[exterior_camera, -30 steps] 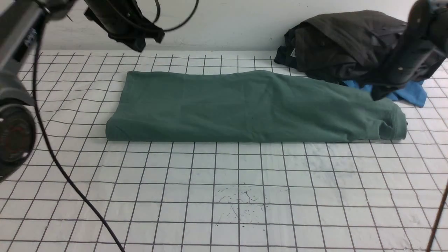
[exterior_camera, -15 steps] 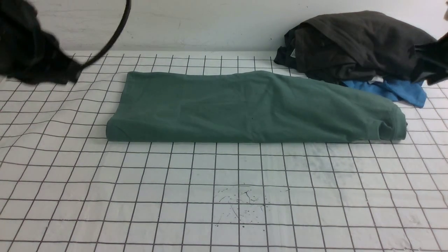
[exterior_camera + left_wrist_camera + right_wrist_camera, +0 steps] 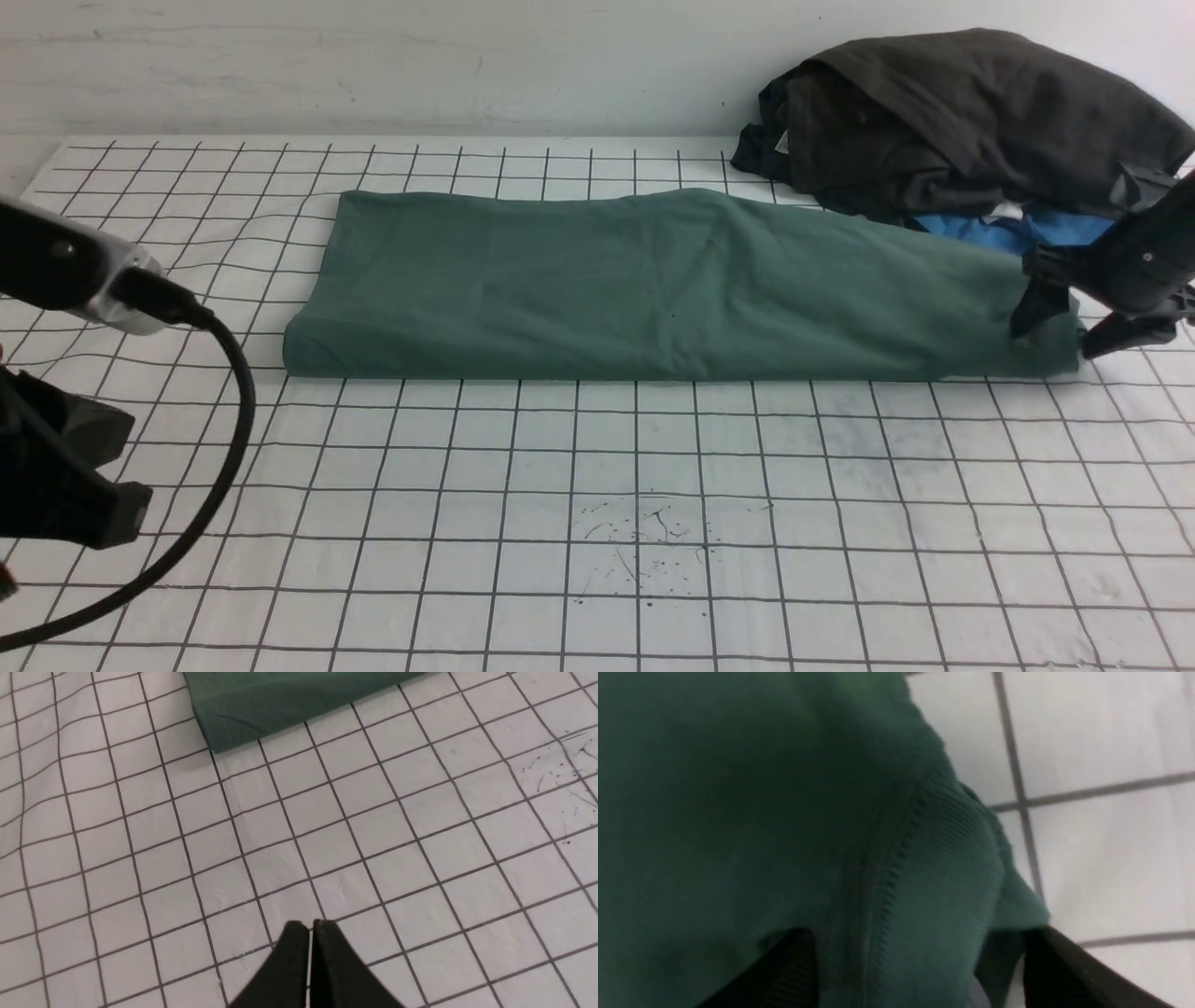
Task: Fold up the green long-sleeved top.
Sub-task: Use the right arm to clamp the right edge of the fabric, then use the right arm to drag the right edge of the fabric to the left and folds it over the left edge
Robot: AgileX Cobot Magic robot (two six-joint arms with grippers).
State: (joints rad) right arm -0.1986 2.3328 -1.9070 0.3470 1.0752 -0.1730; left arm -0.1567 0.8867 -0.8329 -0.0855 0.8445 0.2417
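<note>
**Q:** Position of green long-sleeved top (image 3: 653, 289)?

**A:** Folded into a long band, laid left to right across the far half of the gridded sheet (image 3: 653, 467).

**Q:** Surroundings and obstructions?

**A:** At far right, heaped dark garment (image 3: 943, 121), with blue garment (image 3: 1055, 229) tucked under it, just beside the band's far right edge. On the near centre of the sheet, ink specks (image 3: 653, 537), well apart from the band.

**Q:** Relation to pincers?

**A:** Right gripper (image 3: 1060, 334) low at the band's right end, spread wide with a finger on either side of the ribbed edge, not clamped. Left gripper (image 3: 309, 933) pressed closed and empty, over bare sheet at near left, apart from the band's left corner.

**Q:** Difference from half a second before?

**A:** No shift of the top. Right gripper lowered from beside the dark heap to the band's end. Left gripper brought from far left to near left.
</note>
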